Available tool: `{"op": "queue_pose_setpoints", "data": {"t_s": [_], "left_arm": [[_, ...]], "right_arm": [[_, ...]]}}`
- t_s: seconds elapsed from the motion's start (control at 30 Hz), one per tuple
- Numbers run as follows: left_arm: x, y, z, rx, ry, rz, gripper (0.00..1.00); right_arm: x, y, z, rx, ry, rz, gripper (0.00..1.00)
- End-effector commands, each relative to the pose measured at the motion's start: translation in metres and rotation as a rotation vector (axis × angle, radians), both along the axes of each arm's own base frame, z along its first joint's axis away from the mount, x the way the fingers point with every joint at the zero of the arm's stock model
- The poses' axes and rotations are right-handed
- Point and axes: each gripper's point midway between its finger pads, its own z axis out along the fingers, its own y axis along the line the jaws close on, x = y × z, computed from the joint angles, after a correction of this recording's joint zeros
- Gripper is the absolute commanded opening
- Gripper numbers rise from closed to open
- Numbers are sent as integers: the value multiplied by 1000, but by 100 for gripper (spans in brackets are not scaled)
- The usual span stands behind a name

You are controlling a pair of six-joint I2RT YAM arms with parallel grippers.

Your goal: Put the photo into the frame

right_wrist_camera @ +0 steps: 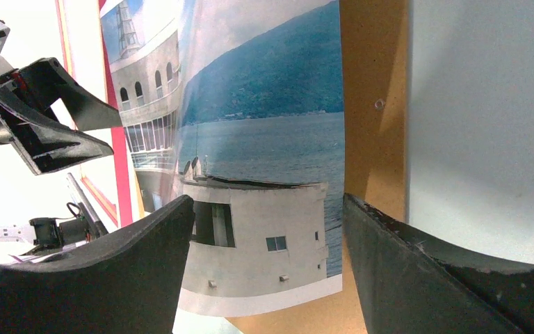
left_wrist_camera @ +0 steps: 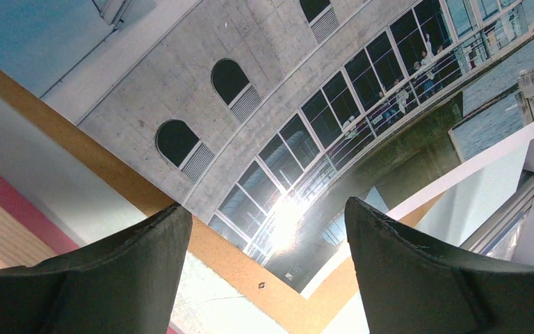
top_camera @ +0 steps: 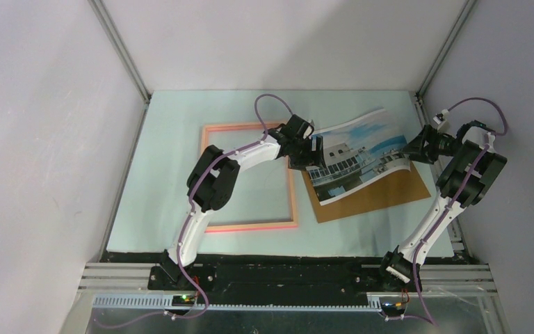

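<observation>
Two tools, both spread wide and holding nothing: left gripper [top_camera: 304, 154] at the photo [top_camera: 358, 156] left end, right gripper [top_camera: 410, 149] at its right end. The photo lies bowed, picture up, on the brown board [top_camera: 382, 198], just right of the frame [top_camera: 250, 226]. Long axis runs left-right, with the right end farther back. Risk: pushing the ends creases the print, or the glossy print slips.

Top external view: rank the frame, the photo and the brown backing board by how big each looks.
1. frame, clearly largest.
2. photo, though it bows up towards the camera.
3. backing board, partly hidden under the photo; its rank against the photo is unsure.
</observation>
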Motion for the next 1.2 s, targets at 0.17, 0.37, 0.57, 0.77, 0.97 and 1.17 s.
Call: {"op": "queue_pose_setpoints", "data": {"t_s": [0.17, 0.37, 0.57, 0.77, 0.97, 1.17], "left_arm": [[-16, 6, -10, 56, 11, -26, 86], [-16, 8, -13, 63, 12, -25, 86], [-15, 8, -12, 64, 7, -24, 86], [-16, 8, -10, 64, 4, -26, 87], [-15, 9, -7, 63, -3, -25, 87], [-16, 10, -9, 66, -1, -25, 87]], "right_arm": [[-7, -40, 4, 65, -15, -104, 81], [-13, -42, 18, 81, -33, -107, 80], [-20, -39, 36, 104, -52, -105, 80], [-24, -41, 51, 107, -69, -113, 79], [-30, -43, 65, 126, -78, -125, 78], [-34, -45, 76, 140, -78, -137, 77]]}}
